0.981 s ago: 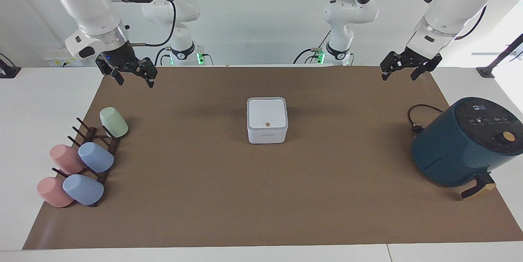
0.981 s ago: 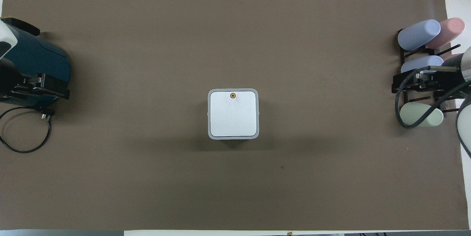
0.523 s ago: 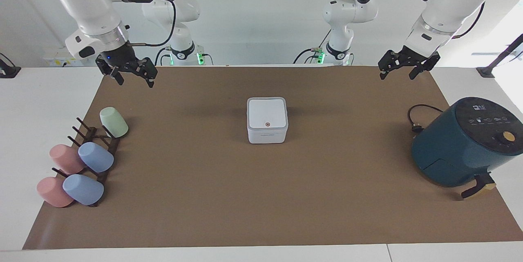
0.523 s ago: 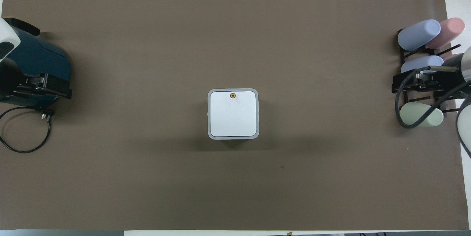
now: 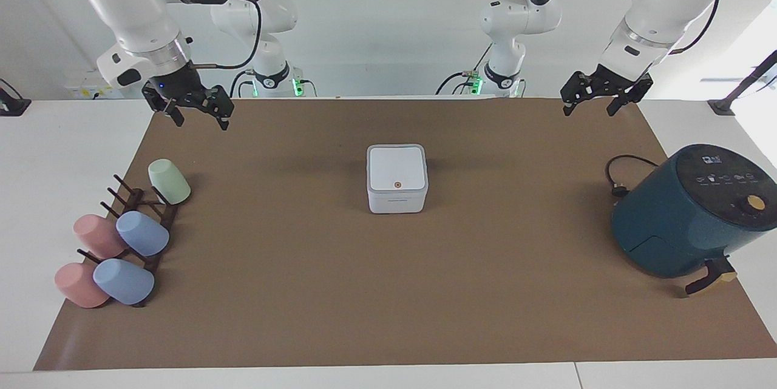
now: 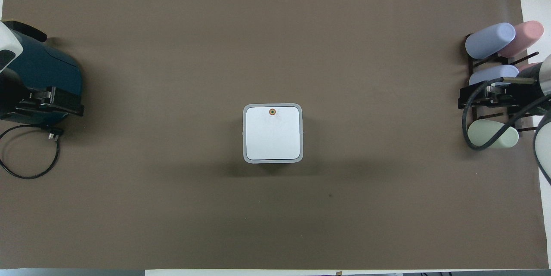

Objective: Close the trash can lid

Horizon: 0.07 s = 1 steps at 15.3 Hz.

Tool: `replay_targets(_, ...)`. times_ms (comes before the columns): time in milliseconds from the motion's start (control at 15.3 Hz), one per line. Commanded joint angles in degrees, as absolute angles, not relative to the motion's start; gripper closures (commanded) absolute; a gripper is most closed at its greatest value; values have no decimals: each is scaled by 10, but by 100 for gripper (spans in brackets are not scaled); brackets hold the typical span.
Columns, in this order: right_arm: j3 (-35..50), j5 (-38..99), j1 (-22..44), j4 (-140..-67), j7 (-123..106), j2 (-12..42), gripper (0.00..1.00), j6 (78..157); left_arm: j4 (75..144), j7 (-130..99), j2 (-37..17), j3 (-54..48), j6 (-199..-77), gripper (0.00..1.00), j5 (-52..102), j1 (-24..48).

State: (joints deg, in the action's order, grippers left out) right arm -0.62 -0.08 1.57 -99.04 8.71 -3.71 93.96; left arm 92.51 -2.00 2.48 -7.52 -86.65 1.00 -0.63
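Note:
The small white trash can (image 5: 397, 202) stands in the middle of the brown mat. Its flat white lid (image 5: 396, 169) with the orange dot lies down flat on it, and its inner face is hidden. It also shows shut in the overhead view (image 6: 272, 133). My left gripper (image 5: 587, 113) is open and empty, up in the air over the mat's corner near the air fryer, well apart from the can. My right gripper (image 5: 203, 125) is open and empty, raised over the mat's other corner near the cup rack.
A dark teal air fryer (image 5: 686, 213) with a black cord (image 5: 619, 176) stands at the left arm's end. A dark rack (image 5: 149, 225) with several pastel cups lies at the right arm's end. In the overhead view the grippers overlap these things.
My left gripper has moved inward and up a little, toward the can's side. The right gripper, the trash can and its lid have not moved.

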Motion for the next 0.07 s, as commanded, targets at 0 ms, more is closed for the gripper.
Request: replay_targets(0,-4,-3,9,-989,78,-38,0,932,930,-19,35,-83,-854,0,5,-18)
